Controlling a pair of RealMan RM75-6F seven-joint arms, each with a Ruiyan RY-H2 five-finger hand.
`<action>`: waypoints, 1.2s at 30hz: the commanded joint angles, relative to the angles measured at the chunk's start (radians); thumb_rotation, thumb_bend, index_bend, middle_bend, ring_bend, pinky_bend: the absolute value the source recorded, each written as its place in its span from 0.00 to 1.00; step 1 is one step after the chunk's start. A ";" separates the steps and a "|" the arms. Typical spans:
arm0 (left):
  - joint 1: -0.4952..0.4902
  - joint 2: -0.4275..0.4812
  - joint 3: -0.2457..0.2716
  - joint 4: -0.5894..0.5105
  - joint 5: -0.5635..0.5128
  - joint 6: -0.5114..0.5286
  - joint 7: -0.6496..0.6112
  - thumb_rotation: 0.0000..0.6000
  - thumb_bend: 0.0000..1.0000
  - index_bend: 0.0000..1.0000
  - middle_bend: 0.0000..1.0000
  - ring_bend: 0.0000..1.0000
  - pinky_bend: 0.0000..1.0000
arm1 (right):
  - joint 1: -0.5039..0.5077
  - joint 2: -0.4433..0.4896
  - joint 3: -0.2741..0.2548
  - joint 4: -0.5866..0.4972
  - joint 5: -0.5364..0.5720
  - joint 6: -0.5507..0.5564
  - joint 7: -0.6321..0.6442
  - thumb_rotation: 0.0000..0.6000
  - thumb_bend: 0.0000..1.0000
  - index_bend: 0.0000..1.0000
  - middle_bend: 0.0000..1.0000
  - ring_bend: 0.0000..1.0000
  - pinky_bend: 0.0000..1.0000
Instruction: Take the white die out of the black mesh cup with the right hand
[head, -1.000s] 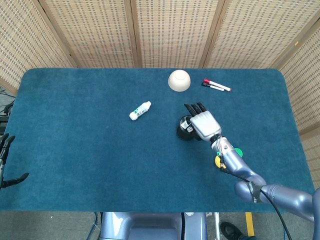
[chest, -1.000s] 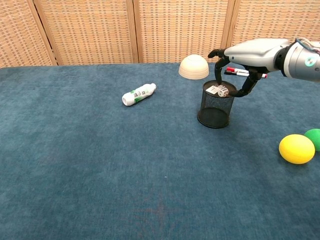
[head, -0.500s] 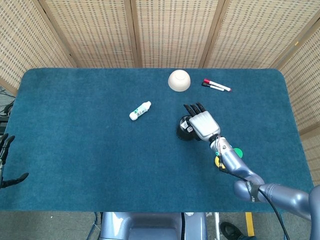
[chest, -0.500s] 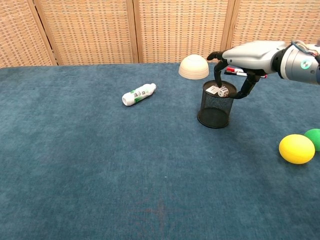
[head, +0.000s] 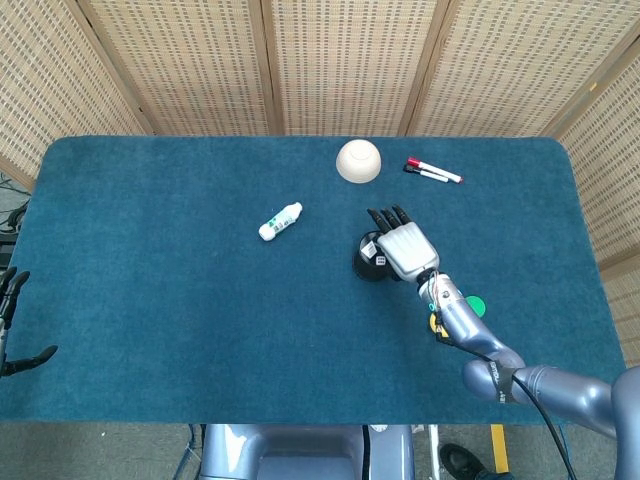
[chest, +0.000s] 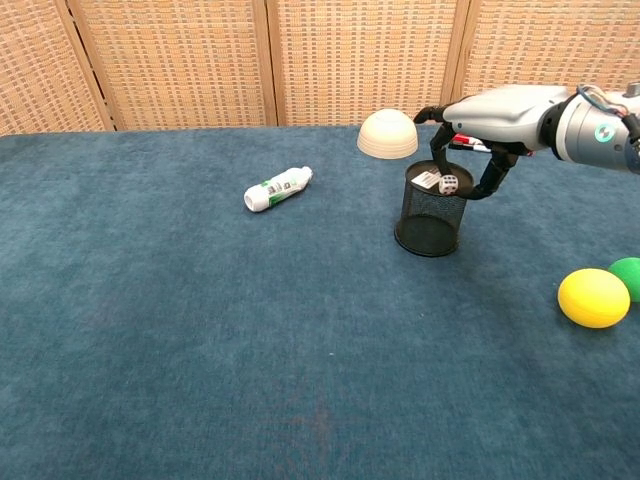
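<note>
The right hand (chest: 478, 128) hung palm-down directly over the black mesh cup (chest: 432, 222), its fingers (chest: 437, 160) curled down around the rim with the thumb on the near side and the others on the far side, bracketing the closed base; that pose looked chosen so the tips could close inward on the white die (chest: 448, 185), which sat on the upturned cup's closed base beside a small white tag-like piece. From the chest view the die had turned between the fingertips, so a tip had brushed it, though whether the hand already held the die I could not tell. In the head view the hand (head: 405, 245) covered most of the cup (head: 367, 258), leaving the die visible beside the palm. The left hand (head: 12, 320) showed only at the 9 o'clock edge of the surface (head: 150, 300), off the cloth, its dark fingers apart and idle. Around the cup there was room: the cream bowl (chest: 388, 133) lay upside down at about 11 o'clock, near but apart, the two markers (head: 432, 170) at roughly 1 o'clock beyond the hand, and the small white bottle (chest: 277, 188) lay on its side well apart at 9 o'clock. A yellow ball (chest: 594, 297) and a green ball (chest: 628, 277), touching or nearly so, sat at 4 o'clock beside the forearm's path. Lifting straight up seemed the clearest exit, since the cup was light-looking and a sideways pull might tip it.
</note>
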 joint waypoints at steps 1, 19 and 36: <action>0.000 0.000 0.000 0.000 0.000 0.000 0.001 1.00 0.00 0.00 0.00 0.00 0.00 | 0.000 0.002 0.001 -0.004 0.000 0.004 0.001 1.00 0.44 0.54 0.00 0.00 0.00; 0.006 0.006 0.012 -0.003 0.029 0.015 -0.017 1.00 0.00 0.00 0.00 0.00 0.00 | -0.009 0.223 0.053 -0.388 -0.040 0.093 -0.040 1.00 0.44 0.54 0.00 0.00 0.00; 0.004 0.023 0.017 0.013 0.037 0.004 -0.066 1.00 0.00 0.00 0.00 0.00 0.00 | 0.074 0.128 0.074 -0.404 0.117 0.153 -0.168 1.00 0.36 0.03 0.00 0.00 0.00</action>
